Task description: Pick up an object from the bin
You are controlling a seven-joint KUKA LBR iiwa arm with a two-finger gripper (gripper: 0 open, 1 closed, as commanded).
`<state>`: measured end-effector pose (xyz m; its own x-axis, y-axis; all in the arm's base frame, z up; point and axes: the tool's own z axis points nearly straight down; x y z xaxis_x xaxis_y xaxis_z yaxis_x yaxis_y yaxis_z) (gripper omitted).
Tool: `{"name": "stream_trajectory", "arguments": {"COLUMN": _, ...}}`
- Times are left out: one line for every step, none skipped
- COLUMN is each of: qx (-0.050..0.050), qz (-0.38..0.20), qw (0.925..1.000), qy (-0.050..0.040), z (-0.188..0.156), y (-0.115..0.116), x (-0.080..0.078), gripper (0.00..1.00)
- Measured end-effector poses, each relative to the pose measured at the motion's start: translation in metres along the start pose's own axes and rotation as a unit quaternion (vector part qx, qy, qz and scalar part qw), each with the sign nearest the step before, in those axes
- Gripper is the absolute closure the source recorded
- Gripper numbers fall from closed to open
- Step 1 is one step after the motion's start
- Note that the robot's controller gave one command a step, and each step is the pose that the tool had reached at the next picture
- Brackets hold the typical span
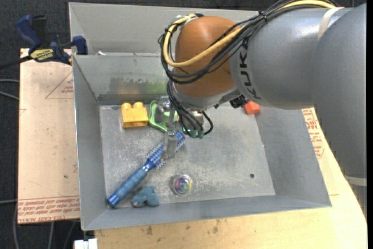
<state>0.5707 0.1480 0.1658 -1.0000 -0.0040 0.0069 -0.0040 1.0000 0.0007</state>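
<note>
My gripper (172, 141) hangs below the orange wrist cover, over the middle of the bin. Its fingertips come down at the upper end of a long blue brush-like stick (140, 172), which lies slanted toward the bin's front left. Just behind the gripper lies a green ring-shaped piece (156, 116), partly hidden by it. A yellow toy brick (134, 114) sits to the left of the green piece.
Near the front wall lie a small round silvery object (181, 184) and a little blue-grey lump (145, 197). A small orange block (251, 107) shows by the arm on the right. The arm covers the bin's back right.
</note>
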Motion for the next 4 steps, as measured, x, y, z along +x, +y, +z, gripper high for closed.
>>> {"name": "stream_trajectory", "arguments": {"qx": 0.0, "qz": -0.111, "qw": 0.9938, "qy": -0.0007, "z": 0.099, "y": 0.001, "x": 0.017, "gripper": 0.0}}
{"name": "stream_trajectory", "arguments": {"qx": 0.001, "qz": -0.11, "qw": 0.9939, "qy": -0.0026, "z": 0.097, "y": -0.001, "x": 0.015, "gripper": 1.0}}
{"name": "stream_trajectory", "arguments": {"qx": 0.0, "qz": -0.097, "qw": 0.9952, "qy": -0.0069, "z": -0.03, "y": -0.007, "x": 0.055, "gripper": 1.0}}
{"name": "stream_trajectory", "arguments": {"qx": 0.001, "qz": -0.26, "qw": 0.9655, "qy": -0.007, "z": -0.102, "y": -0.026, "x": 0.043, "gripper": 1.0}}
